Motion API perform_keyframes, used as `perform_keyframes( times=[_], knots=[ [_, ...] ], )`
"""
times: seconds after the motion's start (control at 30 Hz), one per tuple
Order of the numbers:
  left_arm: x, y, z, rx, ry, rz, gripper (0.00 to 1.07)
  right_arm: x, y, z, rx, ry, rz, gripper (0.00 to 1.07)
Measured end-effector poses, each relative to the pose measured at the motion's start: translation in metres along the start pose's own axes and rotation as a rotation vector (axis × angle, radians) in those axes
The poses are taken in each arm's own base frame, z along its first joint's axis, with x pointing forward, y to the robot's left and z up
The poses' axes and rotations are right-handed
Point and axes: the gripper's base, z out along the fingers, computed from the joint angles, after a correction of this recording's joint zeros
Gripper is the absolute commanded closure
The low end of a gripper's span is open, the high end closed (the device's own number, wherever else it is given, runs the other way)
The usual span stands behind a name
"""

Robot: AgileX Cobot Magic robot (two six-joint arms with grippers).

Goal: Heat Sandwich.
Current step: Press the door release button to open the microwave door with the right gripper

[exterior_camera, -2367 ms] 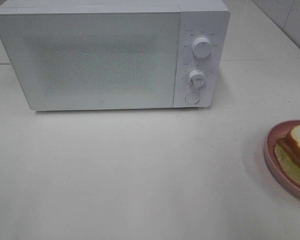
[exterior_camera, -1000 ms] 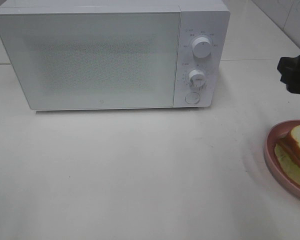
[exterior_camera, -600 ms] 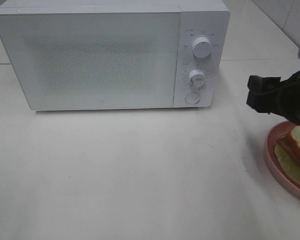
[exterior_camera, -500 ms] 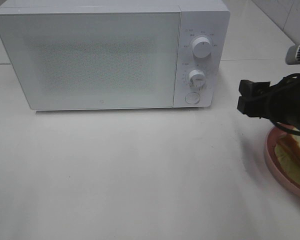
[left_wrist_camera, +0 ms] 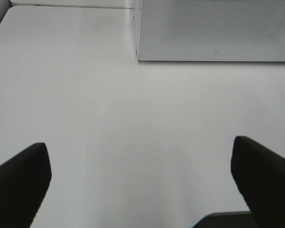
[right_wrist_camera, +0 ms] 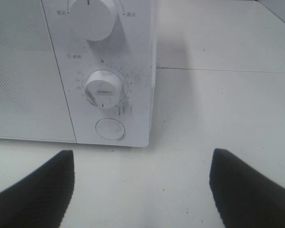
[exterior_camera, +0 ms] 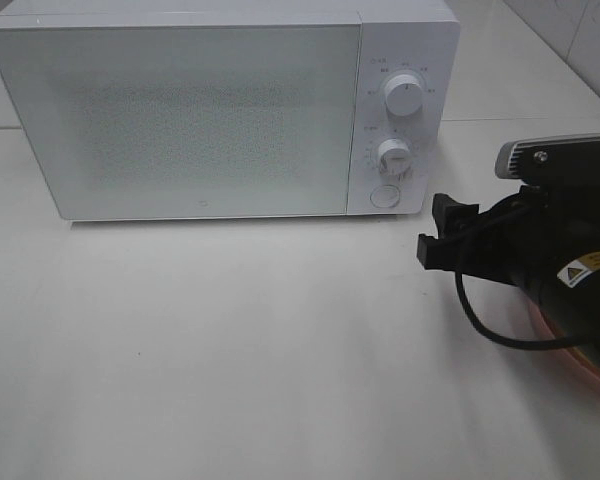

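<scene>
My right arm reaches in low over the table (exterior_camera: 230,340), in front of the microwave (exterior_camera: 180,120) and off its right corner, and its black body lies nearly level. The right tool (exterior_camera: 438,232) points toward the control panel of the microwave and stands a little apart from it. Its two fingers (right_wrist_camera: 33,190) are spread wide with nothing between them. In the right wrist view the lower knob (right_wrist_camera: 103,89) and the round button (right_wrist_camera: 109,128) sit straight ahead between them. My left tool (left_wrist_camera: 142,190) hangs above the bare table in front of the microwave's left end. It is also spread wide and empty, and the exterior view does not show it. A moment ago only the tip of my right arm was visible at the edge, farther to the right of the microwave; now it has come much closer to the panel. The sandwich was then in plain sight on the pink plate (exterior_camera: 578,366), in front of the microwave and to its right. Now my arm covers it and I cannot see it; only a thin edge of the plate shows below the arm. The microwave door is closed as before.
</scene>
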Motion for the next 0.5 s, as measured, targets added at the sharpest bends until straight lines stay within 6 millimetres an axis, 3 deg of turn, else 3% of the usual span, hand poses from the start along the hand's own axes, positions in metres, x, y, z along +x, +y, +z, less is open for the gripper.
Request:
perform_keyframes(
  times=[0.2,0.5],
  knots=[
    [0.0,0.0,0.0,0.0,0.0,0.0,0.09,0.01,0.013,-0.005,0.001,0.013,-0.009,0.31],
    [0.0,0.0,0.0,0.0,0.0,0.0,0.09,0.011,0.015,-0.007,0.005,0.016,0.027,0.32]
  ],
)
